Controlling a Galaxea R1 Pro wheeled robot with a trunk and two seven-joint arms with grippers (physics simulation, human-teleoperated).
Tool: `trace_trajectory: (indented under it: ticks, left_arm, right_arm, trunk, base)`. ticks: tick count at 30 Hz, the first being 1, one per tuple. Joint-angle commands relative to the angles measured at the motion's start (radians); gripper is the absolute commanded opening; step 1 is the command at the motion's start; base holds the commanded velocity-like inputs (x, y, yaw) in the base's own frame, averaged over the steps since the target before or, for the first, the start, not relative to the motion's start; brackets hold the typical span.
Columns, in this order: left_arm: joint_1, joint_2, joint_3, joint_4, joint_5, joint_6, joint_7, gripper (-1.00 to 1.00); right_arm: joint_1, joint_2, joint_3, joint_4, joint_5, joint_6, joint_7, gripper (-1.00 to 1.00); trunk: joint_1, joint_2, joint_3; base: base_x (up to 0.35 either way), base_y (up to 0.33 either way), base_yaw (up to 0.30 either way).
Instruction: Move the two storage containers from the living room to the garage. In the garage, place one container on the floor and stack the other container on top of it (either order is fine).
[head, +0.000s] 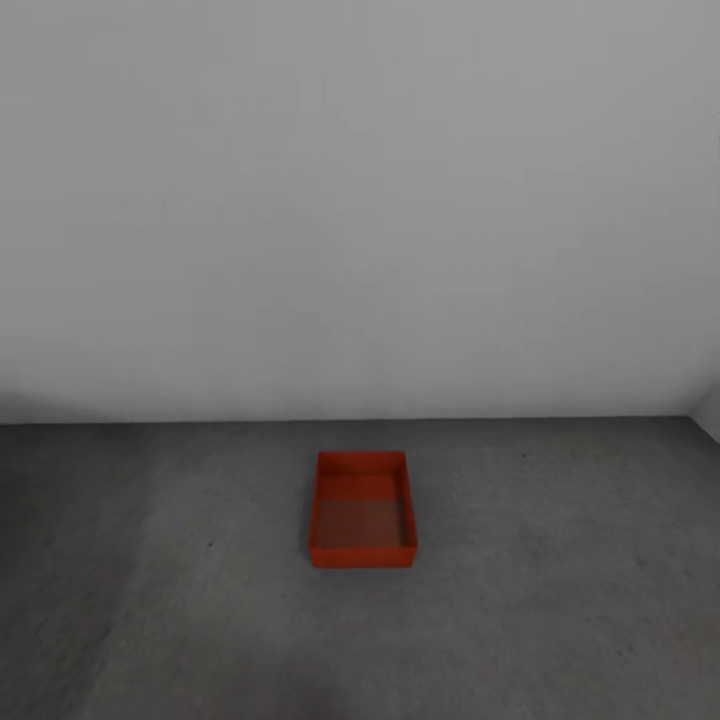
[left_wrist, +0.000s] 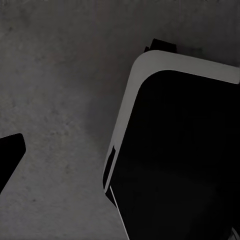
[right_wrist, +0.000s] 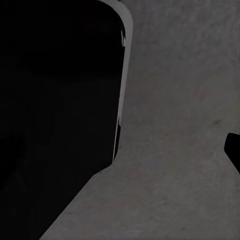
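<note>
dark grey concrete floor (head: 150, 620) of the garage lies nearest, under both arms. ahead of them, well apart, one orange-red storage container (head: 361, 509) sits upright near the white wall (head: 360, 200). no second container is stacked. gripper openings cannot be told.

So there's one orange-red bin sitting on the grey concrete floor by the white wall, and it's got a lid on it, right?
Not quite. The storage container has no lid: the head view looks straight into its open top and shows its inner walls and bottom. The rest holds: a single orange-red bin stands on the grey concrete floor near the white wall.
</note>
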Motion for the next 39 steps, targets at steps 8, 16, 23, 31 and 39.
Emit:
trace_trajectory:
  ticks: [8,16,23,31,39]
  left_arm:
    - [0.000,0.000,-0.004,0.000,0.005,-0.003,0.002,1.00]
    - [0.000,0.000,-0.004,0.000,0.005,-0.003,0.002,1.00]
    - [0.000,0.000,-0.004,0.000,0.005,-0.003,0.002,1.00]
    - [0.000,0.000,-0.004,0.000,0.005,-0.003,0.002,1.00]
    - [0.000,0.000,-0.004,0.000,0.005,-0.003,0.002,1.00]
  right_arm:
    - [-0.001,0.001,0.008,0.003,-0.008,-0.004,-0.001,1.00]
    - [-0.002,0.001,0.007,0.003,-0.009,-0.005,-0.001,1.00]
    - [-0.002,-0.004,0.002,0.003,-0.022,-0.011,0.005,1.00]
    - [-0.002,-0.004,0.000,0.003,-0.022,-0.011,0.005,1.00]
    - [-0.002,-0.003,0.000,0.003,-0.022,-0.010,0.005,1.00]
  trunk:
    - [0.000,-0.001,0.012]
    - [0.000,-0.001,0.025]
    - [0.000,-0.001,0.037]
    - [0.000,-0.001,0.049]
    - [0.000,-0.001,0.062]
  base:
    - [0.000,0.000,0.000]
    - [0.000,0.000,0.000]
    - [0.000,0.000,0.000]
    - [0.000,0.000,0.000]
    - [0.000,0.000,0.000]
